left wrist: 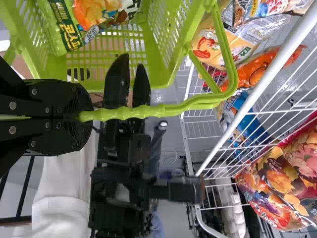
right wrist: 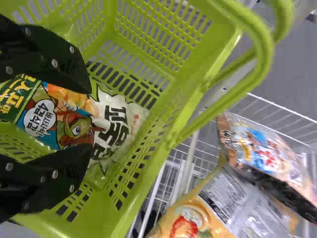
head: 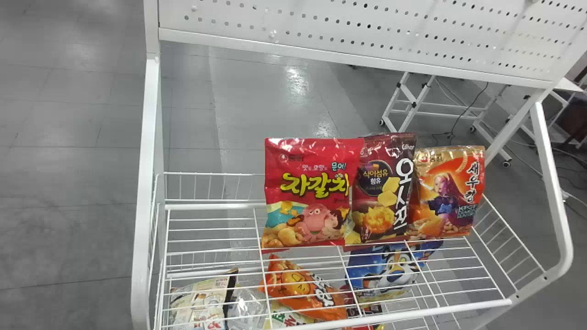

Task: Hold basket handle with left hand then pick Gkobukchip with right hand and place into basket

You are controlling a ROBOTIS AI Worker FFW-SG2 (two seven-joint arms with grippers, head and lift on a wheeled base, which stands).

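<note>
L gripper (left wrist: 85,116) clamped on ribbed lime-green plastic handle (left wrist: 163,110) of lime-green slatted plastic basket (right wrist: 189,62). R gripper (right wrist: 80,101) over basket, fingers spread wide; Gkobukchip (right wrist: 74,121), green/white/orange foil pack w/ cartoon turtle, is in basket, seen btwn them; can't tell if touching. Beyond: white wire rack (head: 403,316), upper shelf w/ red (head: 307,174), dark-maroon (head: 385,183) & gold/orange (head: 445,188) snack bags upright side by side, more bags below. Farther back, grey floor (head: 69,183).
</note>
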